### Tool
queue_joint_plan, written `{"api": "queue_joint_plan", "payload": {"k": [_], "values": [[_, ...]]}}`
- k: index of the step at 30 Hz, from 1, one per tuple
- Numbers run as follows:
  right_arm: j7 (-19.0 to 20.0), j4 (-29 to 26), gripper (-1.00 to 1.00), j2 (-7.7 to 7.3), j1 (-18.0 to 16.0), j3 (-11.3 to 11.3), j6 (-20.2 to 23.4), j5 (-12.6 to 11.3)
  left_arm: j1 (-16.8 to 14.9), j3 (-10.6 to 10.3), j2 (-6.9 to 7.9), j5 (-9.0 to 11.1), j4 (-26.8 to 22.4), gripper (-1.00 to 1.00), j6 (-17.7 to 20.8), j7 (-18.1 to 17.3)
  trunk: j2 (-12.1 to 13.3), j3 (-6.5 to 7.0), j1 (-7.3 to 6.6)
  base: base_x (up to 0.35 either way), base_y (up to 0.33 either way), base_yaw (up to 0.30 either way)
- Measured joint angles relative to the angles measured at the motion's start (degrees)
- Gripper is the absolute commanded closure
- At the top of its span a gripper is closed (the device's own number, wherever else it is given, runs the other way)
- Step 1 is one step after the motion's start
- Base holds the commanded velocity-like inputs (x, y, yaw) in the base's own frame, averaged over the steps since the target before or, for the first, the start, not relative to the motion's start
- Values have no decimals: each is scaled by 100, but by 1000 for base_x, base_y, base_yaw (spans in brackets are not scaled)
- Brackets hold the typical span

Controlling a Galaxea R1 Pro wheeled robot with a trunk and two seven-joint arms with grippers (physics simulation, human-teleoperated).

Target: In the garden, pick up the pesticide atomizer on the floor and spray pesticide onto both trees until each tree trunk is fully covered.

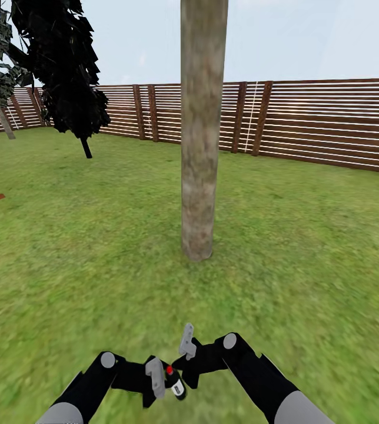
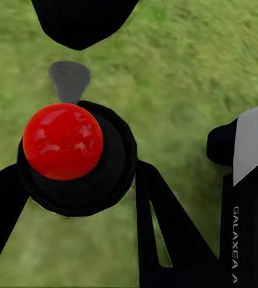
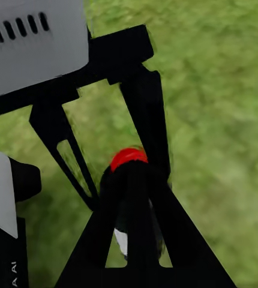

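A: Head view: a slatted brown fence (image 1: 325, 123) edges the lawn (image 1: 307, 247); a mottled tree trunk (image 1: 201, 135) stands ahead.

B: Wrist views?

A: Left gripper (image 2: 129, 198) jaws clamp the red-capped pesticide atomizer (image 2: 75, 156); right gripper (image 3: 129, 234) jaws are close beside it, grip unclear.

Mottled grey-brown tree trunk (image 1: 203, 129), green lawn (image 1: 307, 235), brown slatted fence (image 1: 325, 121)

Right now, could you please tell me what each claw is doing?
Left claw: shut on the pesticide atomizer.
Right claw: close beside the atomizer; open or shut cannot be told.
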Motion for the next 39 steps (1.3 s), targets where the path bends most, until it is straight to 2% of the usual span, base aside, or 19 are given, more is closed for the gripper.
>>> {"api": "queue_joint_plan", "payload": {"k": [4, 16, 19, 20, 23, 24, 26, 27, 28, 29, 30, 31, 32, 33, 34, 35, 36, 37, 39], "values": [[0, 0, 100, 0, 0, -4, 0, 1, -10, 3, 3, 73, 0, 100, 0, -212, 0, 0, 0, 0, 0, 0], [0, 0, 100, -1, 0, -5, 0, 1, -45, 4, 7, 84, 1, 100, 16, -230, 0, 0, 0, 0, 0, 0], [0, 0, 100, -1, 0, -6, 0, 0, -49, -15, 48, 0, 8, 100, 54, -166, 0, 0, 0, 0, 0, 0], [0, 0, 100, -2, 0, -6, 0, 0, -69, -19, 107, -81, 5, 100, 69, -142, 0, 0, 0, 0, 0, 0], [0, 0, 100, -1, 0, -6, 0, 1, -144, 19, 515, -705, 9, 100, 249, 131, 0, 0, 0, 0, 0, 0], [0, 0, 100, -1, 0, -6, 0, 1, -147, 40, 628, -819, 11, 100, 361, 262, 0, 0, 0, 0, 0, 0], [-10, -3, 100, -1, 0, -16, 0, -5, -140, 167, 818, -829, 28, 100, 436, 613, 0, 0, 0, 0, 0, 0], [-35, -6, 100, 0, 0, -27, 0, -9, -134, 497, 869, -798, 69, 100, 460, 947, 0, 0, 0, 0, 0, 0], [-111, -13, 100, 0, 0, -41, -5, -17, -128, 943, 872, -758, 90, 100, 468, 1242, 0, 0, 0, 0, 0, 0], [-270, -15, 100, 0, 0, -92, -4, -25, -127, 1311, 868, -742, 97, 100, 467, 1406, 0, 0, 0, 0, 0, 0], [-720, -17, 100, 11, -1, -268, 0, -28, -123, 1836, 866, -730, 106, 100, 472, 1515, 0, 0, 0, 0, 0, 0], [-1116, -17, 100, 25, -1, -426, 5, -33, -113, 2171, 865, -727, 112, 100, 473, 1559, 0, 0, 0, 0, 0, 0], [-1679, -17, 100, 46, -1, -671, 6, -47, -109, 2591, 865, -722, 132, 100, 481, 1593, 0, 0, 0, 0, 0, 0], [-2106, -18, -100, 56, -1, -952, 7, -71, -108, 3054, 868, -722, 164, 100, 539, 1660, 0, 0, 0, 0, 0, 0], [-2298, -18, -100, 66, -1, -1236, 12, -131, -109, 3457, 866, -723, 178, 100, 668, 1807, 0, 0, 0, 0, 0, 0], [-2395, -22, -100, 72, -1, -1616, 14, -290, -111, 3843, 854, -727, 188, 100, 910, 2055, 0, 0, 0, 0, 0, 0], [-2432, -23, -100, 75, -1, -1902, 15, -446, -113, 4013, 836, -723, 194, 100, 1100, 2241, 0, 0, 0, 0, 0, 0], [-2494, -19, -100, 77, -1, -2386, 21, -715, -116, 4185, 769, -726, 197, 100, 1471, 2600, 0, 0, 0, 0, 0, 0], [-2727, -16, -100, 79, 0, -2846, 24, -865, -123, 4283, 651, -699, 196, 100, 1787, 3037, 0, 0, 0, 0, 0, 0]]}}
